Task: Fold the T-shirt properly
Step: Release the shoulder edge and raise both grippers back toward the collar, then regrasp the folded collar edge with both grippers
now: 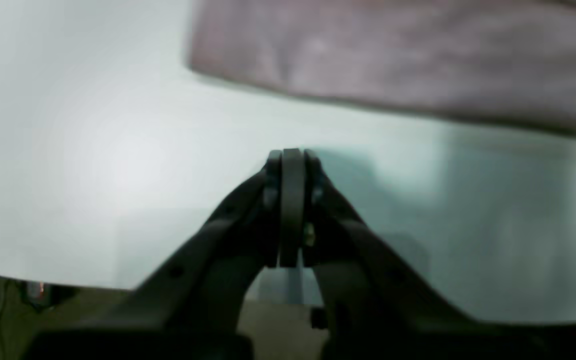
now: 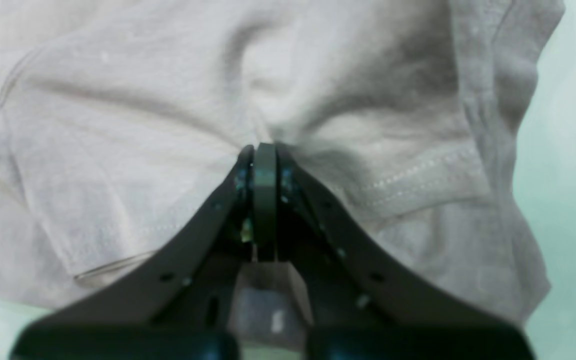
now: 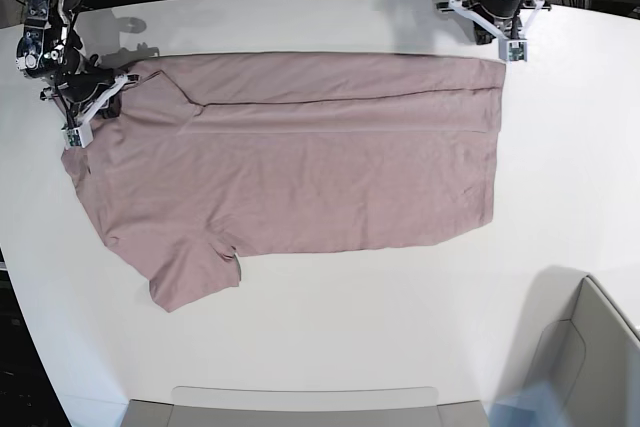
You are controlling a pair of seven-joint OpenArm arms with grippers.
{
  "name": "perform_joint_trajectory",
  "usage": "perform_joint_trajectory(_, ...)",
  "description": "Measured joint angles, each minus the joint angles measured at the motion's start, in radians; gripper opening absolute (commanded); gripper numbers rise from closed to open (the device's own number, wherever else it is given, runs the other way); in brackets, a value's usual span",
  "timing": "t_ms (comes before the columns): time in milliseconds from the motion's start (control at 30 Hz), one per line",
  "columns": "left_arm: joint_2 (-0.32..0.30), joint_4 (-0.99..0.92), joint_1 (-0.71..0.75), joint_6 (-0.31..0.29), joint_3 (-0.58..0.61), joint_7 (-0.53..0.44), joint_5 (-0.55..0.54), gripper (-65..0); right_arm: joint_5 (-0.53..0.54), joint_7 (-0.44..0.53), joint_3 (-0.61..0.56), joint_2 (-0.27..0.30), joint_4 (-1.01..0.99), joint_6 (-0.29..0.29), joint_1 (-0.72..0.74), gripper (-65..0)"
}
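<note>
From my seat, nearest the base camera is a grey bin point(image 3: 590, 347) at the table's point(image 3: 330, 347) front corner, well clear of the T-shirt point(image 3: 300, 177). The T-shirt is my landmark: it lies spread across the middle of the white table, mostly flat, long axis running across the base view. Its near sleeve point(image 3: 195, 277) sticks out toward me, unfolded.

Along the T-shirt's far edge I see one strip of cloth already turned over onto the body, leaving a long straight crease. I judge that as the first lengthwise fold done; the near side, near sleeve and crosswise folds all look left to do.

At the T-shirt's far shoulder end, the right gripper point(image 2: 265, 150) has its jaws pressed together, tips above a puckered bunch of fabric. Whether cloth is actually pinched between them I cannot tell.

Just beyond the T-shirt's far hem corner, the left gripper point(image 1: 292, 152) sits over bare table, jaws fully together and holding nothing, the cloth edge near but apart.
</note>
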Motion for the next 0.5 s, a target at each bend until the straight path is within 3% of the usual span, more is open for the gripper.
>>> perform_joint_trajectory(200,0.003,0.085,-0.105,0.004,0.008,0.021,0.002,-65.0,-0.004,-0.004,0.001,-0.007,0.094,-0.007,0.005,-65.0)
perform_joint_trajectory(333,-0.002,0.115,-0.239,-0.001,0.013,-0.010,-0.005,-65.0,0.011,0.000,0.032,-0.061,0.173,-0.002,0.045,-65.0)
perform_joint_trajectory(500,-0.005,0.011,-0.422,-0.001,0.098,0.150,-0.002,-65.0,-0.027,-0.005,0.057,-0.065,0.119,-0.010,0.143,-65.0)
